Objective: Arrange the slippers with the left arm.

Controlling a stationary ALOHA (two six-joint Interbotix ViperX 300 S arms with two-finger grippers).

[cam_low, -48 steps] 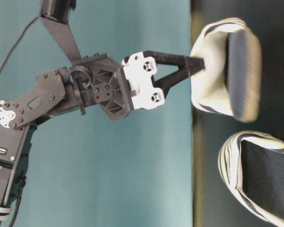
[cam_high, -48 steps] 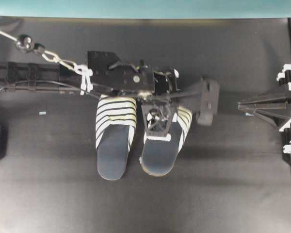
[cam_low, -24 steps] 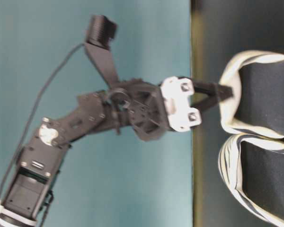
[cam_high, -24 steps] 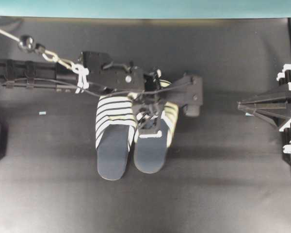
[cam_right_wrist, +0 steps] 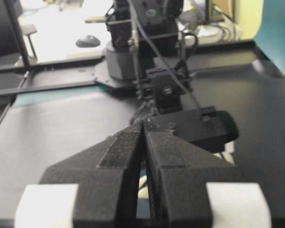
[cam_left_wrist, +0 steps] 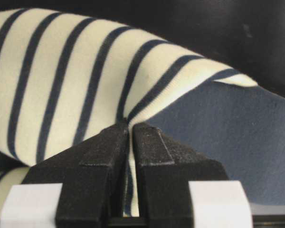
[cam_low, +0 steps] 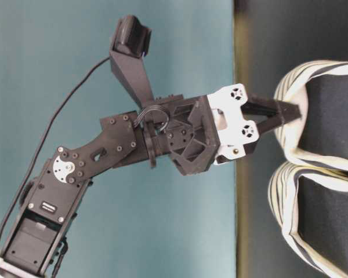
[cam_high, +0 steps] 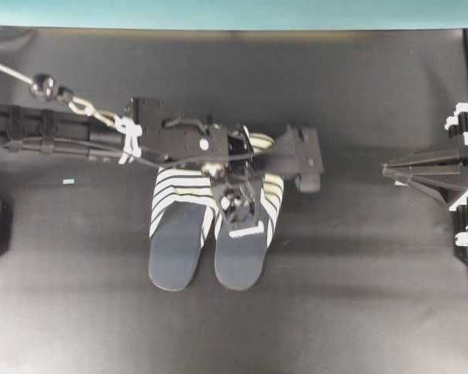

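Overhead view shows the left arm [cam_high: 70, 128] reaching from the left edge to the slippers [cam_high: 176, 234], which lie side by side and touching on the black table [cam_high: 359, 296]. The left gripper [cam_high: 238, 222] (fingertips pressed together) pinches the striped upper of the right-hand slipper [cam_high: 246, 249] — while the right gripper [cam_high: 394, 171] sits clenched, well apart.
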